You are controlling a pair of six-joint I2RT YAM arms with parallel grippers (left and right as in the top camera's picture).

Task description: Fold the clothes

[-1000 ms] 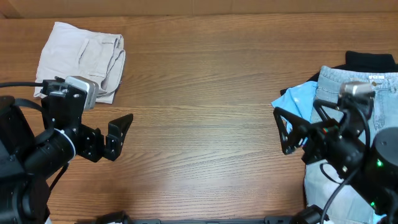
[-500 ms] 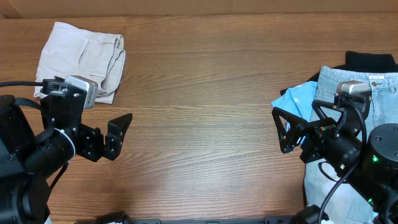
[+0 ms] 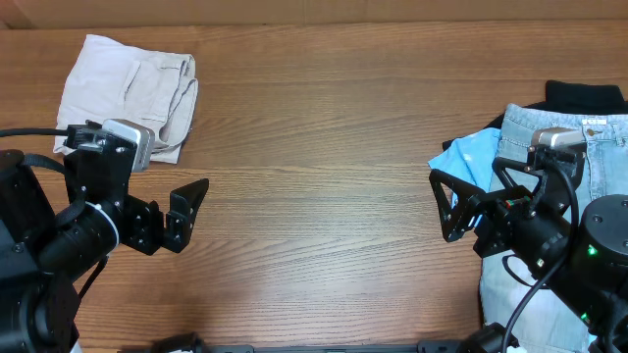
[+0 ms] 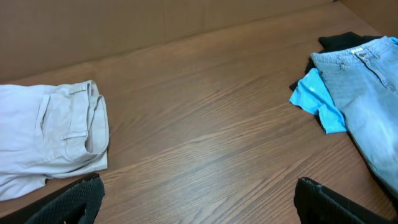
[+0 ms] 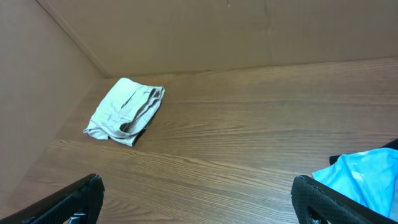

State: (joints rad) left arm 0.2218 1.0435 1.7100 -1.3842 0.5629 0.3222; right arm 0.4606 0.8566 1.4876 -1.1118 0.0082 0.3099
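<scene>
One pale beige pair of trousers (image 3: 128, 93) lies in a compact folded bundle at the table's far-left corner, well apart from the left gripper (image 3: 188, 214) and right gripper (image 3: 444, 206), both spread wide, holding nothing; fold looks done.

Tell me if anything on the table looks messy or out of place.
The beige trousers lie neatly folded at the left. On the right, the sky-blue top, denim jeans and a black garment sit in a rumpled, overlapping pile.
</scene>
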